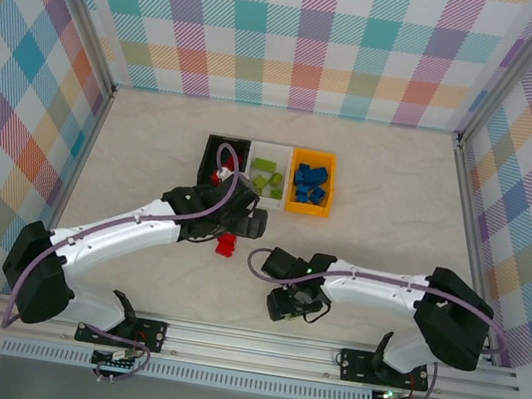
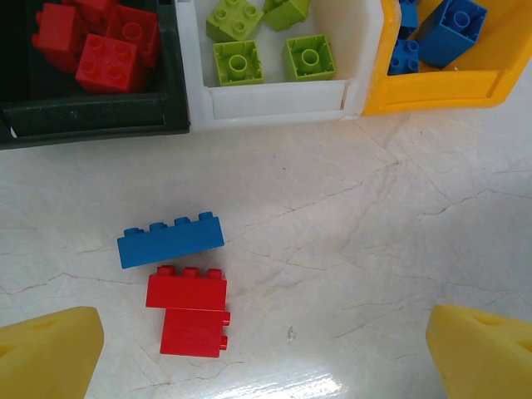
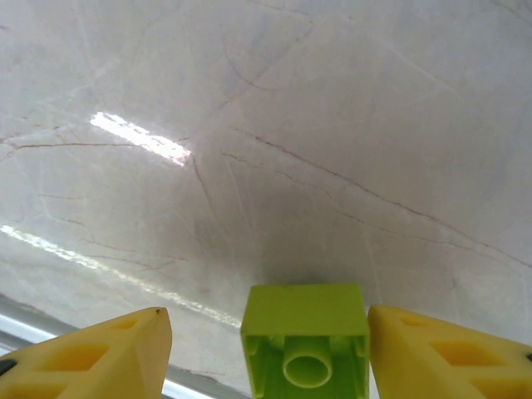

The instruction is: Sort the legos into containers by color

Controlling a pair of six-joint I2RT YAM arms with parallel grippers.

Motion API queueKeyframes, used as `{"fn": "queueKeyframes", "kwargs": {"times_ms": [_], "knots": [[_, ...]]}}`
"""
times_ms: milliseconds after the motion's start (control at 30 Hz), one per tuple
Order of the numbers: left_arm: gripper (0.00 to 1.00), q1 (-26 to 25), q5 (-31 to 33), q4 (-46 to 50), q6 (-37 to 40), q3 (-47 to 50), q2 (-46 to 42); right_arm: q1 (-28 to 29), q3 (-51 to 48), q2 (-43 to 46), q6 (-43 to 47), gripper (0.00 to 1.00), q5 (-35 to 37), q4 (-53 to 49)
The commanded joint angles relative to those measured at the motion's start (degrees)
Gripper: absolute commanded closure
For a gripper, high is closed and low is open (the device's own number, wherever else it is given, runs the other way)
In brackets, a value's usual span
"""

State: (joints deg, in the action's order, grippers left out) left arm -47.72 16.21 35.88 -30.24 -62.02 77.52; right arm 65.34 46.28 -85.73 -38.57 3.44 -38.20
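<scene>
Lime brick between the jaws of the right claw, low over the desk near its near edge, right of the middle. One finger stood touching or just beside the brick; the other stood clear of it, so the claw was part open around the brick and not clamped. The step in hand was judged to be the pick of this brick.

The next move would call for closing squarely on the brick, lifting it, and carrying it to the white bin, which held the other lime bricks. That bin sat between the black bin, holding red, and the orange-yellow bin, holding blue. The three touched in a row at the middle of the desk, toward the far edge.

The left claw hung fully open and empty above a blue brick and two red bricks, which lay loose and touching just nearer than the bins. These three appeared unsorted, so the task was judged nearly done.

The desk had a pale, marble-veined, glossy surface that showed lamp glare. Plaid pastel walls on metal rails enclosed it on three sides.
</scene>
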Motion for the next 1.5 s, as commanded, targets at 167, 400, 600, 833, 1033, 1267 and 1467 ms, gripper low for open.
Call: {"fn": "queueKeyframes", "kwargs": {"times_ms": [167,400,600,833,1033,1267,1467], "knots": [[0.0,-0.1,2.2,2.2,-0.1,-0.1,-0.2,1.7,0.2,-1.5,1.7,0.45,2.5,-4.2],[0.0,-0.1,3.2,3.4,-0.2,-0.6,-0.6,1.9,-0.5,-0.8,1.6,0.64,2.5,-0.5],[0.0,-0.1,5.7,5.2,-1.5,0.3,-3.6,0.4,1.5,2.8,3.7,0.7,6.3,-0.4],[0.0,0.3,6.5,5.9,-4.8,5.9,-10.7,-14.6,17.6,1.1,17.9,0.7,4.4,4.0],[0.0,0.4,4.9,4.9,-6.3,9.6,-12.2,-24.9,38.0,-15.8,21.4,0.69,-1.0,7.7],[0.05,0.9,-2.1,1.0,-5.7,12.7,-8.7,-29.6,60.0,-35.1,22.1,0.65,-0.3,2.3],[0.11,0.8,-5.6,-1.9,-5.5,14.1,-4.3,-31.3,65.4,-37.7,22.0,0.31,-0.8,0.9]]}}
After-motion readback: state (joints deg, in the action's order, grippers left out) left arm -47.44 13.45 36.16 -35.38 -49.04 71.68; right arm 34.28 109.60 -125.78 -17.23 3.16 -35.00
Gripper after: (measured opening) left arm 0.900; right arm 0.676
